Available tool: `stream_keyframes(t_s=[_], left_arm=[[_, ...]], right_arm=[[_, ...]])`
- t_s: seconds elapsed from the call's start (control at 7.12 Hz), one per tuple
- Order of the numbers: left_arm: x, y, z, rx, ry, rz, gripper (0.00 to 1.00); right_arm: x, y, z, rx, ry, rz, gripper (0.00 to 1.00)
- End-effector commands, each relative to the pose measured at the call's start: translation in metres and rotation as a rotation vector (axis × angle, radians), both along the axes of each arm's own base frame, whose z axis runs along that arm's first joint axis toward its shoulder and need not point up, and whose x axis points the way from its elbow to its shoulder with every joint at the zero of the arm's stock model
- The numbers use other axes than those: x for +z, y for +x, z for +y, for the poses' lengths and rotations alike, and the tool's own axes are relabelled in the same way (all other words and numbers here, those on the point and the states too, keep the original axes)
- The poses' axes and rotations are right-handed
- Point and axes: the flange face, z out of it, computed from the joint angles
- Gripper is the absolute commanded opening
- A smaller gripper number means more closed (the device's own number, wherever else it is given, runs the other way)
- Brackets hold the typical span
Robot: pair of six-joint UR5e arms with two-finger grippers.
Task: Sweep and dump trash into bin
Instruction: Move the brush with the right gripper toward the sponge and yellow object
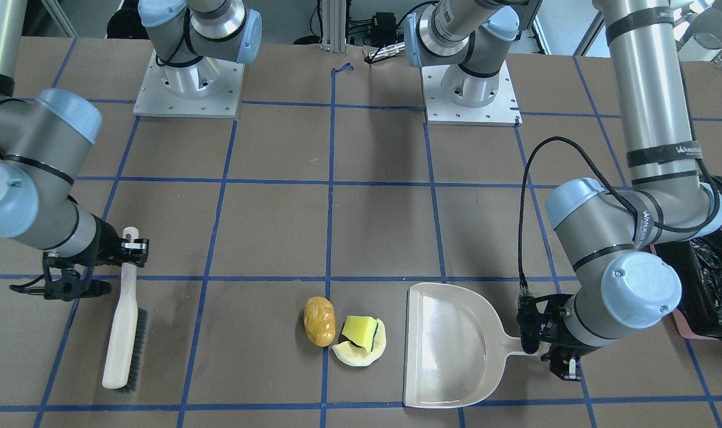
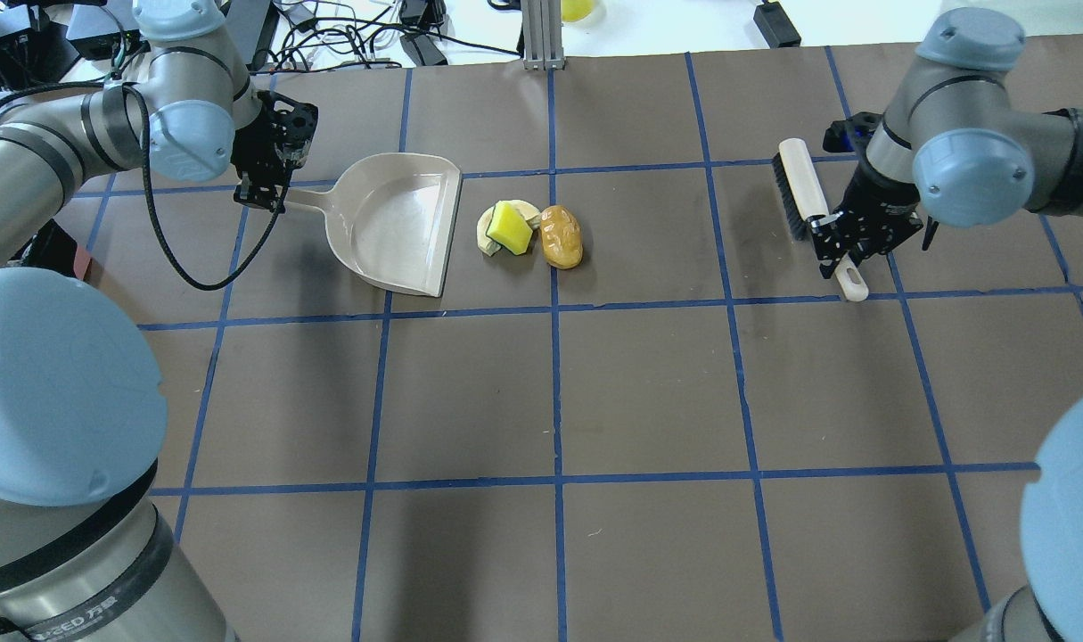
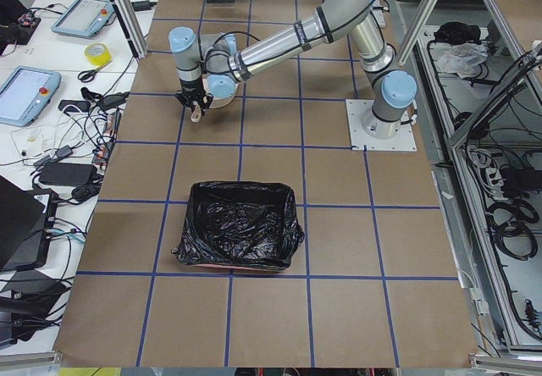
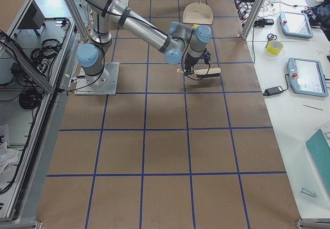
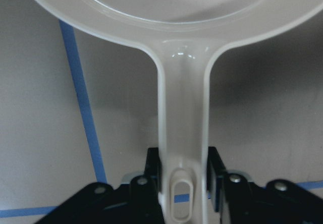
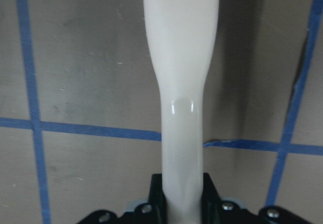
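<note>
The trash lies together on the table: a golden-brown potato-like lump (image 1: 319,321) (image 2: 562,236), a yellow sponge wedge (image 1: 361,331) (image 2: 508,227) resting on a pale cream slice (image 1: 353,356) (image 2: 484,242). The beige dustpan (image 1: 450,345) (image 2: 398,223) lies flat, its open edge facing the trash a short gap away. My left gripper (image 1: 536,346) (image 2: 269,185) (image 5: 183,181) is shut on the dustpan's handle. My right gripper (image 1: 132,244) (image 2: 840,251) (image 6: 182,196) is shut on the handle of a cream brush (image 1: 123,324) (image 2: 799,192), which lies well to the side of the trash. The bin (image 3: 241,228) (image 1: 714,279), pink with a black bag, stands beyond the left arm.
The table is brown with a blue tape grid. Both arm bases (image 1: 188,89) (image 1: 470,98) are bolted at the robot's side. Cables and devices (image 2: 372,36) lie past the table's far edge. The left arm's elbow (image 1: 628,261) hangs beside the bin.
</note>
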Motion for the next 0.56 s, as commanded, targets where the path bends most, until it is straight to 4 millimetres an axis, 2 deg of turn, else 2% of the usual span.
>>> stream_keyframes(t_s=[0.0, 0.28, 0.42], left_arm=[[0.000, -0.003, 0.000, -0.003, 0.000, -0.003, 0.30], [0.000, -0.008, 0.000, -0.009, 0.001, -0.006, 0.30], [0.000, -0.020, 0.001, -0.027, 0.003, -0.024, 0.30]], right_arm=[[0.000, 0.095, 0.012, -0.083, 0.012, 0.008, 0.00], [0.000, 0.153, 0.026, -0.142, 0.028, -0.035, 0.00], [-0.002, 0.178, 0.034, -0.163, 0.037, -0.026, 0.00]])
